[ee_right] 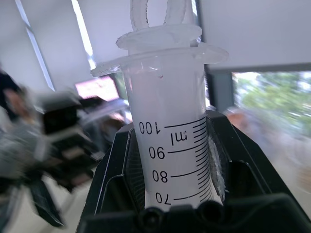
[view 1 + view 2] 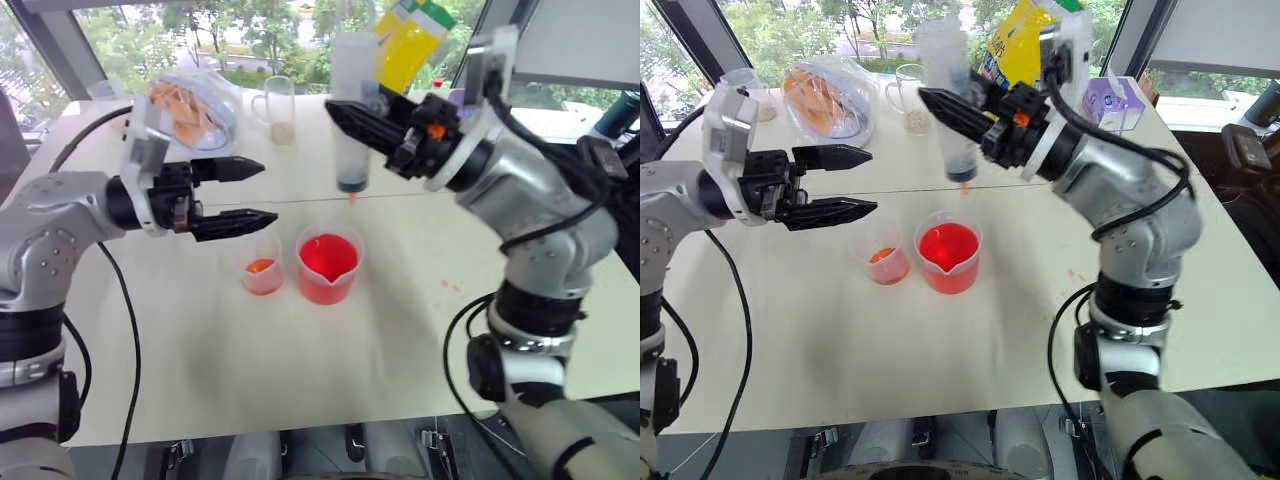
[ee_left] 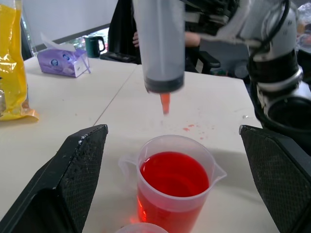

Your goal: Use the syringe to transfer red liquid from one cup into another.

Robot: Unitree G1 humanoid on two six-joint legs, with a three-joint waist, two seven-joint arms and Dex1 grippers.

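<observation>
A: Where is our syringe (image 2: 352,110) now?

B: Up in the top middle of the picture. Our right gripper (image 2: 345,118) has its jaws pinching the barrel. It stands straight up, with the orange tip pointing down.

A: Is it in the red liquid (image 2: 327,256) yet?

B: No. The tip hangs in the air, well above the big cup with the spout (image 2: 328,264). The black seal sits low in the barrel, so we think it is still empty.

A: So what step are we on?

B: We think we are getting ready to suck up the red. Next we need to bring the tip straight down into that cup, then pull the plunger up.

A: And our left gripper (image 2: 232,194)?

B: It waits at the left middle, jaws spread wide, holding nothing. It hangs just above the little cup (image 2: 261,265).

A: Is there room?

B: The two cups stand just beside each other in the middle of the counter (image 2: 400,340), far from its edges. We must go down gently so we don't knock either one.
</observation>
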